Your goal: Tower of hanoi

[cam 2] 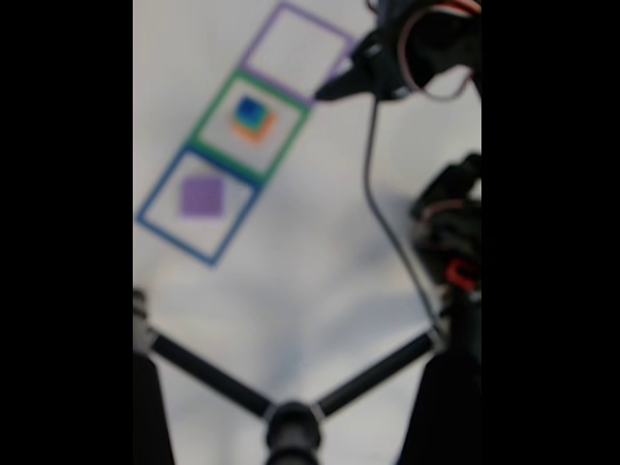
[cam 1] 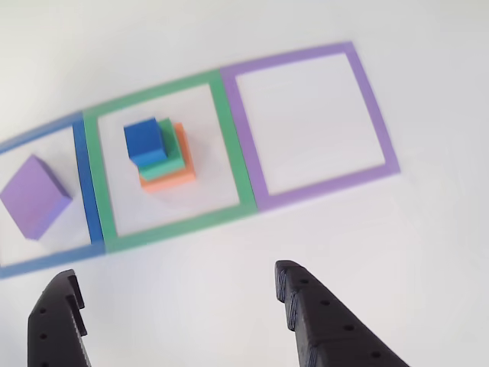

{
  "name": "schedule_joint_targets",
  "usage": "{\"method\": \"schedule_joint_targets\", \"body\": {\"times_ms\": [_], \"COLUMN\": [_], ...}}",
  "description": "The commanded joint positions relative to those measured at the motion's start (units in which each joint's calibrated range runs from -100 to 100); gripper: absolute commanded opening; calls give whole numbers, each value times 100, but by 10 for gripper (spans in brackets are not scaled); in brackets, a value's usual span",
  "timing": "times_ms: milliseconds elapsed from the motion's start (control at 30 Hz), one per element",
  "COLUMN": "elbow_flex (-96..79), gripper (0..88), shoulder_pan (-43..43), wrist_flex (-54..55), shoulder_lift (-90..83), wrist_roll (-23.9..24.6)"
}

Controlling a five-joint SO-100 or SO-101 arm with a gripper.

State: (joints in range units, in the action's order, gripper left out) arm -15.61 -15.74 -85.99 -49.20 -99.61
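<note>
Blocks for the tower puzzle sit inside a row of three outlined squares on a white table (cam 1: 397, 252). Going left to right in the other view, the blue square (cam 1: 82, 183) comes first, cut off by the frame edge, and a purple block (cam 1: 34, 196) lies alone inside it, turned at an angle to the outline. Next is the green square (cam 1: 229, 145), sharing a border with the blue one. Inside it stands a stack: an orange block (cam 1: 182, 164) at the bottom, a green block (cam 1: 170, 153) on it, and a blue block (cam 1: 144, 141) on top, each smaller than the one beneath. The purple square (cam 1: 378, 115) follows at the right.

Along the bottom edge of that view, the gripper (cam 1: 176, 287) hangs above bare table just in front of the green square, its two black fingers (cam 1: 306, 306) spread wide apart and gripping nothing.

The blurred fixed view shows the same row running diagonally, with the arm (cam 2: 417, 48) reaching in from the upper right, its tip beside the purple square (cam 2: 295, 44).
</note>
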Motion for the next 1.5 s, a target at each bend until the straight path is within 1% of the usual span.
{"method": "schedule_joint_targets", "body": {"times_ms": [0, 167, 367, 467, 533, 633, 767, 967, 1133, 1467], "elbow_flex": [-960, -2269, -3486, -4277, -4813, -5531, -5885, -6158, -6421, -6658], "gripper": [318, 327, 335, 363, 381, 383, 379, 375, 369, 355], "shoulder_pan": [23, 160, 404, 473, 503, 556, 671, 770, 869, 1067], "wrist_flex": [1230, 2403, 3893, 5026, 5965, 7316, 8547, 9599, 10190, 10845], "shoulder_lift": [-649, -1121, -1089, -945, -729, -408, 289, 1114, 1483, 2044], "wrist_roll": [-39, -39, -39, -39, -39, -39, -39, -39, -39, -39]}}
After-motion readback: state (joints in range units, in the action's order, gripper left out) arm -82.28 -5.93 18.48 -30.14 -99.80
